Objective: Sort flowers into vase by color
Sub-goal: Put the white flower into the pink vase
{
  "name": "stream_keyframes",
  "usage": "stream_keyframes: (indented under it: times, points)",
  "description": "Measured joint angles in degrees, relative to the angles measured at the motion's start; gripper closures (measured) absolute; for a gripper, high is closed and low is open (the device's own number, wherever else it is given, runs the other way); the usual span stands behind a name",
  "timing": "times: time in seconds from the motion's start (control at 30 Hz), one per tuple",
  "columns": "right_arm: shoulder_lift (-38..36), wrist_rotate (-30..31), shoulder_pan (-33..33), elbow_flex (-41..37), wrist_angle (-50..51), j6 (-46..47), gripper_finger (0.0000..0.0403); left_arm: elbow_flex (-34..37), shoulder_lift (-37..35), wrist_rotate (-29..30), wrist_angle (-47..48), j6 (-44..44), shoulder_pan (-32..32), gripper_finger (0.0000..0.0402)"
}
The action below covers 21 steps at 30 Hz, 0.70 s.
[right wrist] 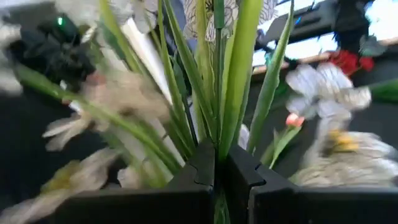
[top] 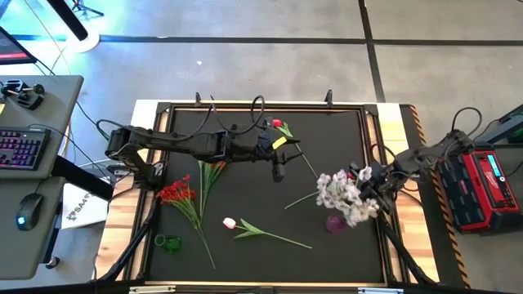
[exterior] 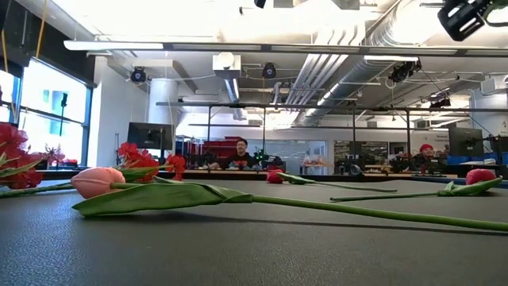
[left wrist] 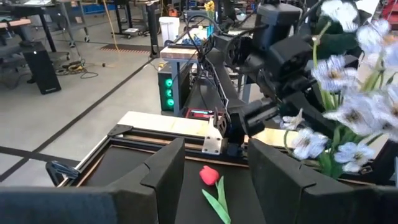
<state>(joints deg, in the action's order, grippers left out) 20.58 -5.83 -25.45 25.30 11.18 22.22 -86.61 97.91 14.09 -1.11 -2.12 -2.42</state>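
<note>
White blossoms — stems between right jaws

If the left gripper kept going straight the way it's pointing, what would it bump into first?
Probably the red rosebud: in the left wrist view it lies on the black mat between the open fingers of the left gripper, just ahead. Beyond it stands the right arm with the white flower bunch. Depth is unclear.

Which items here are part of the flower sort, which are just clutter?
Job:
white bunch, clamped in right gripper
pink tulip
red cluster
red rosebud
purple vase
green vase

Clutter:
keyboard
mouse
red case
</note>
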Motion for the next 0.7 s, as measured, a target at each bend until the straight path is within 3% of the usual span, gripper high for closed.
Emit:
stream_keyframes:
  times: [0.17, 0.4, 0.7]
  points:
    - [0.0, -1.7, 0.0, 0.0, 4.1, 0.2, 0.0384, 0.0, 0.0, 0.0, 0.0, 0.9, 0.0, 0.024]
    - [0.0, 1.7, 0.0, 0.0, 7.3, -1.2, 0.0346, 0.0, 0.0, 0.3, 0.0, 1.8, 0.0, 0.024]
    - [0.8, 2.1, 0.0, 0.1, 11.5, -4.4, 0.0341, 0.0, 0.0, 0.3, 0.2, 2.4, 0.0, 0.024]
